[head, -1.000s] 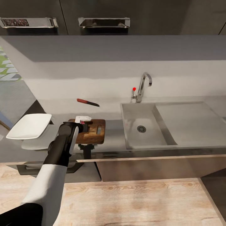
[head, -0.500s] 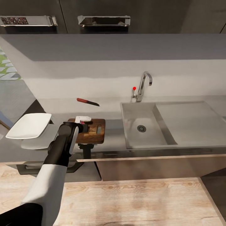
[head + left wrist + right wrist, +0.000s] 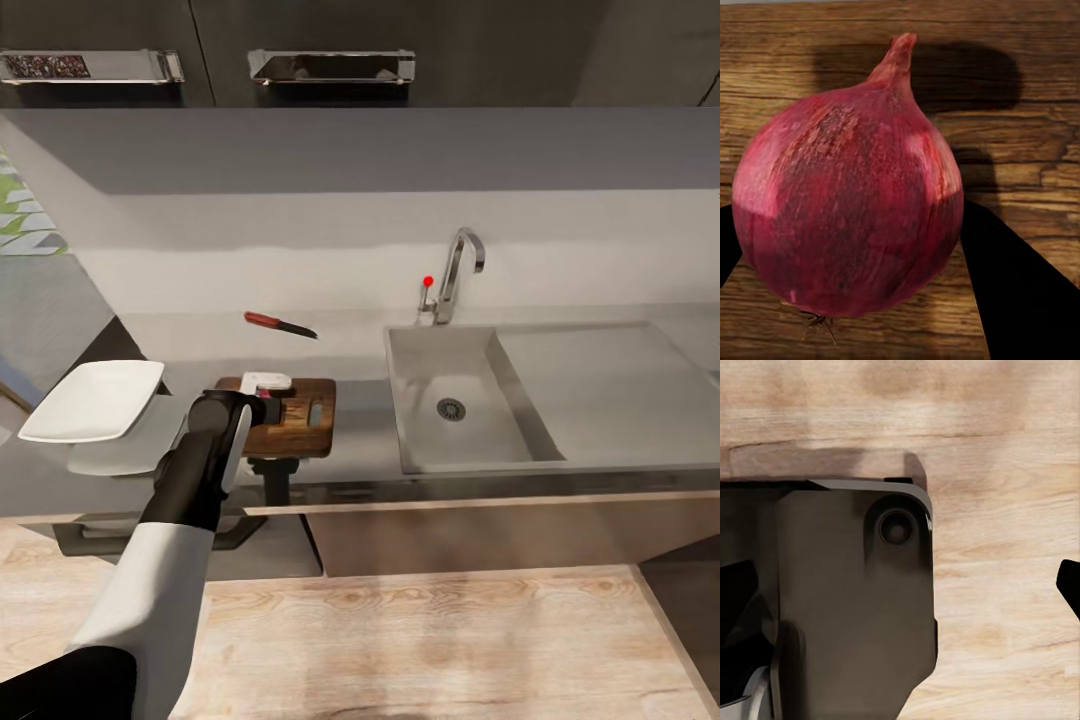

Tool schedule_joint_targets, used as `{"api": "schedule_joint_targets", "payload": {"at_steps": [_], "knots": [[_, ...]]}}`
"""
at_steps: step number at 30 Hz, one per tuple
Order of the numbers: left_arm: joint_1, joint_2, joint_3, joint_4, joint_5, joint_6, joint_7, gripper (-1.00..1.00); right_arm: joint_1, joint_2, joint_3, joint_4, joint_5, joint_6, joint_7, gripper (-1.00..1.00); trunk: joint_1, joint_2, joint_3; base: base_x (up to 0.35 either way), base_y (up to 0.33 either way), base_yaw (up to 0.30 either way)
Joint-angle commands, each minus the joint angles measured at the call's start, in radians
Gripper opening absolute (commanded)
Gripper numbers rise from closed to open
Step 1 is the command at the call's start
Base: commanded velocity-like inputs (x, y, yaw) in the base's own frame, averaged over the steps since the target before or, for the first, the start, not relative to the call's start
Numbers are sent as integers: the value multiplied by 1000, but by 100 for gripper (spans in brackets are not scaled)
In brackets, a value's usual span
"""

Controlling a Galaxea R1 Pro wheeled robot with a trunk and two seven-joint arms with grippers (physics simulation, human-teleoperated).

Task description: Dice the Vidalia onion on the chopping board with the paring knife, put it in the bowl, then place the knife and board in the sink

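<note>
My left gripper (image 3: 264, 396) (image 3: 847, 255) hovers over the back-left part of the brown chopping board (image 3: 300, 415) (image 3: 1020, 90). It is shut on the pinkish-red Vidalia onion (image 3: 847, 202), a dark finger (image 3: 1012, 292) pressing each side; the stem tip points away from the camera. On the light grey countertop (image 3: 360, 430) behind the board lies the red-handled paring knife (image 3: 279, 325). Left of the board stands the white square bowl (image 3: 95, 400). The grey sink (image 3: 450, 440) with its chrome tap (image 3: 455, 275) is to the board's right. A dark fingertip (image 3: 1069, 585) of my right gripper hangs over the wooden floor.
The flat drainer (image 3: 600, 385) takes up the sink's right half. Dark wall cabinets (image 3: 330, 60) hang above the pale backsplash. A dark part of my own base (image 3: 847, 600) sits over the pale wood floor (image 3: 430, 640) in front of the cabinets.
The head view shifted slightly at first. My left arm, the onion, knife, board and bowl keep their places.
</note>
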Motion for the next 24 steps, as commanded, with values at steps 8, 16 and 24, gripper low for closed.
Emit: {"api": "schedule_joint_targets", "payload": {"at_steps": [8,16,24], "knots": [[0,-2,1,0,-3,4,-1,-100,0,0,2,0,1,-2,-6,100,0,-2,-2,-128,0,0],[0,-1,1,0,-3,4,-1,-100,0,0,3,0,1,-2,-6,100,0,-2,-2,-9,0,0],[0,-1,1,1,-2,4,-1,-100,0,0,2,0,1,-2,-6,100,0,-2,-2,0,0,0]]}}
